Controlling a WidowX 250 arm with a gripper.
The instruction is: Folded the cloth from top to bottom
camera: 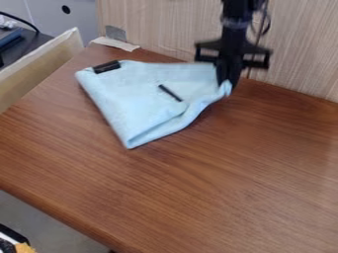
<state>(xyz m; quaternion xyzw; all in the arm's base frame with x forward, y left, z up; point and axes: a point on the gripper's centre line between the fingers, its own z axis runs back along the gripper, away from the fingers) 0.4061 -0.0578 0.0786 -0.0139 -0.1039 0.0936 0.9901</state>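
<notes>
Evidently the tool (228,82) has its fingers pressed together on a pinch of the light blue cloth (142,94), at the corner towards the right of the view. The cloth lies near the back of the table (218,183), its gripped corner bunched and its near edge curled up into a loose roll that ends in a point.

The likeliest trouble is that small pinch: if it holds only a bit of the upper layer, the corner could slip out partway and leave the fold half made. Only two small black objects weigh the cloth down, so a low, dragging pull might slide the whole piece or deepen the creases instead of turning one edge over. Letting go too high could leave the flap crooked.
</notes>
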